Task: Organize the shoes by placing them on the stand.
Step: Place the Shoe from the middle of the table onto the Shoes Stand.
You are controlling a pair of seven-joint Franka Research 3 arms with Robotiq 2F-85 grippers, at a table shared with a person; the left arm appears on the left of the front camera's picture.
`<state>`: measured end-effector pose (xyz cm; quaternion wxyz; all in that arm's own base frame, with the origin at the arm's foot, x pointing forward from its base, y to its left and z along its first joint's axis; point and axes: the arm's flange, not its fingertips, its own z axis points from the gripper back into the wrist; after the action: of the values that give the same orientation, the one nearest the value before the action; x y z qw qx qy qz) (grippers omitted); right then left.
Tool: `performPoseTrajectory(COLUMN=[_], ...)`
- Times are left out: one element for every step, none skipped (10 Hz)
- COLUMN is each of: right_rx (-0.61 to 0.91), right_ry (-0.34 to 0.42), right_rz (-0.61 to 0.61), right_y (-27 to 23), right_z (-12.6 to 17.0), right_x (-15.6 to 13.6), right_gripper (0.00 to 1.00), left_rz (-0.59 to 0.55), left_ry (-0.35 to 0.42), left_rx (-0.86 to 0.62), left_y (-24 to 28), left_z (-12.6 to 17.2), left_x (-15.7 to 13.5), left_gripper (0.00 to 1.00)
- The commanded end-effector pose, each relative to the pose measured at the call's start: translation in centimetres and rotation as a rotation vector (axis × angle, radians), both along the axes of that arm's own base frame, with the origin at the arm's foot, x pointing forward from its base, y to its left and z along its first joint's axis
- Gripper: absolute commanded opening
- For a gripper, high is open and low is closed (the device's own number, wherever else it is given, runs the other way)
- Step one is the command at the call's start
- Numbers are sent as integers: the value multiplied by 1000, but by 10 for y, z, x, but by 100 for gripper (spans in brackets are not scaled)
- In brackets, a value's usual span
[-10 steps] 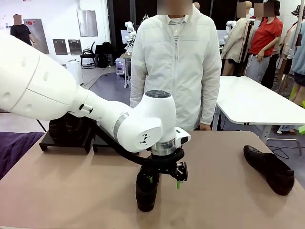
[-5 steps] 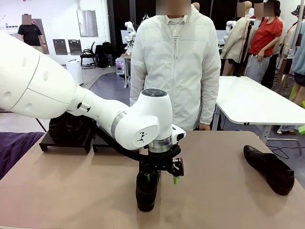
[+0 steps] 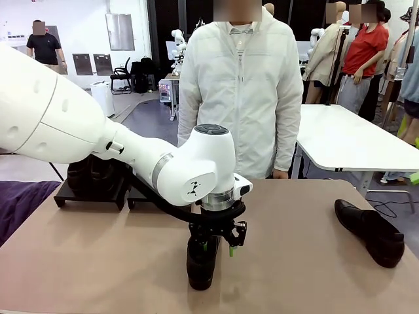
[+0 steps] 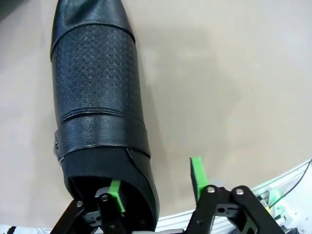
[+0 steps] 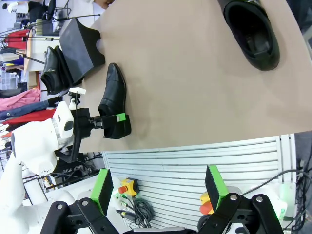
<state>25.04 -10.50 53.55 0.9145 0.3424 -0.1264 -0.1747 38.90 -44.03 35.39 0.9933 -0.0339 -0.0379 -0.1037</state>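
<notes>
The left pincer (image 4: 155, 176) stands open astride the near shoe's (image 4: 95, 87) rim, one pad inside, the other outside and clear of it. The right pincer (image 5: 159, 187) is open and empty. Beyond, the left arm partly hides the stand (image 3: 78, 195). Another shoe (image 3: 370, 232) lies well apart to the right.

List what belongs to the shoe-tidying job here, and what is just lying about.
Belongs to the job:
- shoe under the left gripper
- second shoe, far right
- shoes already racked
- stand

Just lying about:
- purple cloth
- red-and-yellow stop button
- cables
</notes>
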Motion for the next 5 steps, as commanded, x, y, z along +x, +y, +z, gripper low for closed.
performPoseTrajectory(right_rx=[19, 19, 19, 19, 19], right_ry=[-24, -24, -24, -24, -24], right_rz=[21, 21, 21, 21, 21], right_y=[-2, -2, -2, -2, -2], right_z=[3, 3, 3, 3, 3], right_x=[0, 0, 0, 0, 0], right_gripper=[100, 100, 100, 100, 100], left_rz=[24, 20, 23, 23, 20], left_ry=[-23, -22, -21, -22, -18], left_rx=[43, 53, 62, 72, 74], left_y=[-4, -5, -5, -5, -5], left_z=[0, 0, 1, 3, 4], left_x=[-1, -1, 0, -1, -1], left_gripper=[0, 0, 0, 0, 0])
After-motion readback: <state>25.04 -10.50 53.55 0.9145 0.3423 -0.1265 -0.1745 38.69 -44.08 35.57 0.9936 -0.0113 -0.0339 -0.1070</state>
